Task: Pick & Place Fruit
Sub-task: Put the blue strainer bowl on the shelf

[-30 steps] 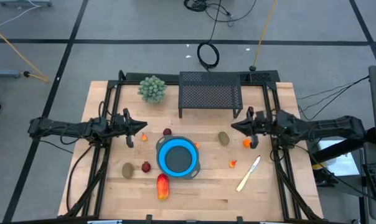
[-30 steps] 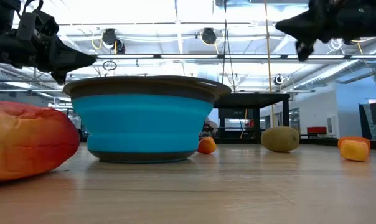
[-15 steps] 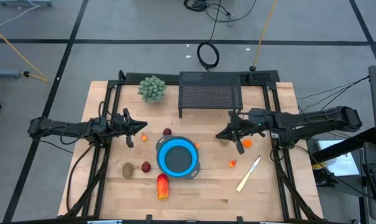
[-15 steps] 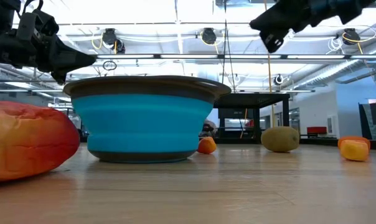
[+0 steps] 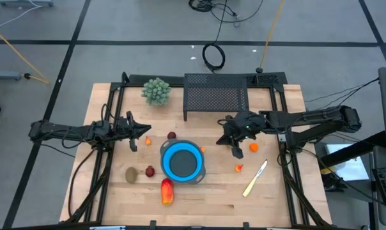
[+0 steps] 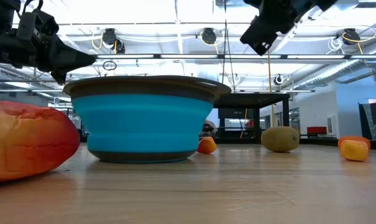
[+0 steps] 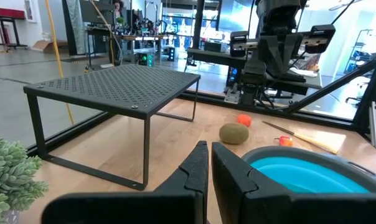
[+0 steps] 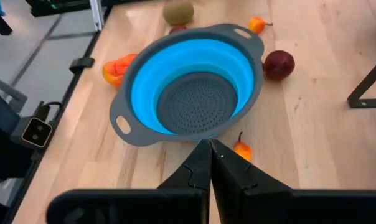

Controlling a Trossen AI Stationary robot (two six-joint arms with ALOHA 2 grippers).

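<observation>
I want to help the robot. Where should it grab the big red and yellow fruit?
Probably across its narrow middle, coming straight down from above. The red-yellow fruit lies flat on the table near the blue bowl, long and rounded, so fingers closing across its short width should fit best.

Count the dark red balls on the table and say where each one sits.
2. One dark red ball lies just behind the blue bowl, toward the black rack. The other lies at the bowl's left, next to a brown oval fruit. Others may be hidden.
</observation>
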